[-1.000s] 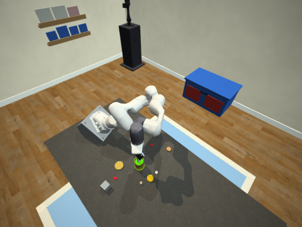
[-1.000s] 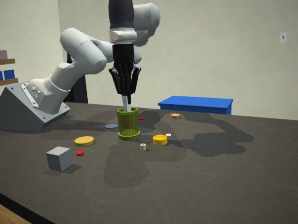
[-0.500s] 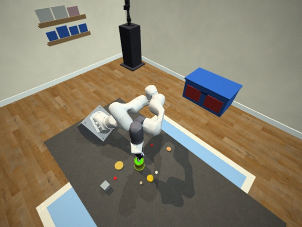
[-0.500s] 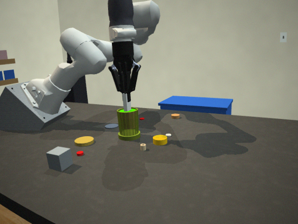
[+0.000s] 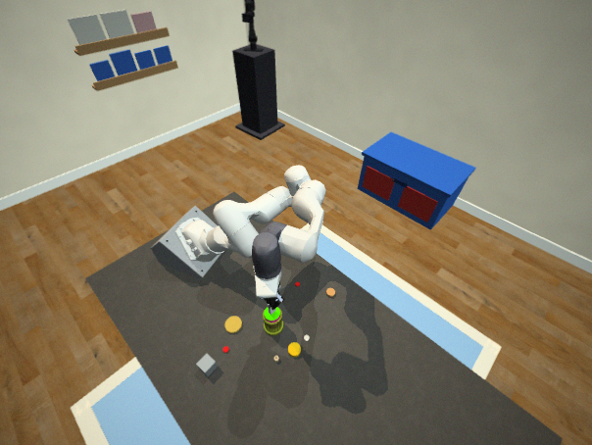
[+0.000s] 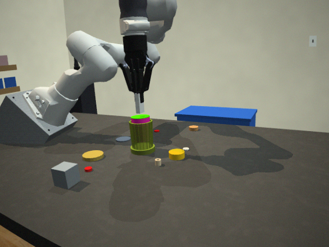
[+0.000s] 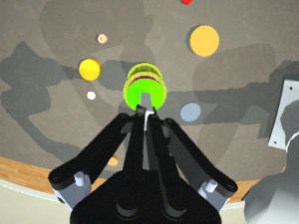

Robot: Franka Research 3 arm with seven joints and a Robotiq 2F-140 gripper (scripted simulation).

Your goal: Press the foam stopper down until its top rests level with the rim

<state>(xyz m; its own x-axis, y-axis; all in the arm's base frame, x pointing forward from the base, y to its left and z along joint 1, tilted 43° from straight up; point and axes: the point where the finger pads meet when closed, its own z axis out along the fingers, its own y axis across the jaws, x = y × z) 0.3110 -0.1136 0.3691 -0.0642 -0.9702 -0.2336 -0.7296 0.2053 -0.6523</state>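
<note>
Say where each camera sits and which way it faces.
Top: high above the dark mat, angled down toward the room corner; whole white arm.
Exterior: low beside the dark surface, facing the translucent olive jar; arm and black gripper.
Wrist: on the arm, looking past the gripper to the jar.
Top and exterior share the grey cube.

Pale walls (image 5: 441,74) (image 6: 231,68), wooden floor (image 5: 162,162), blue-and-red cabinet (image 5: 417,164) (image 6: 218,112)
</note>
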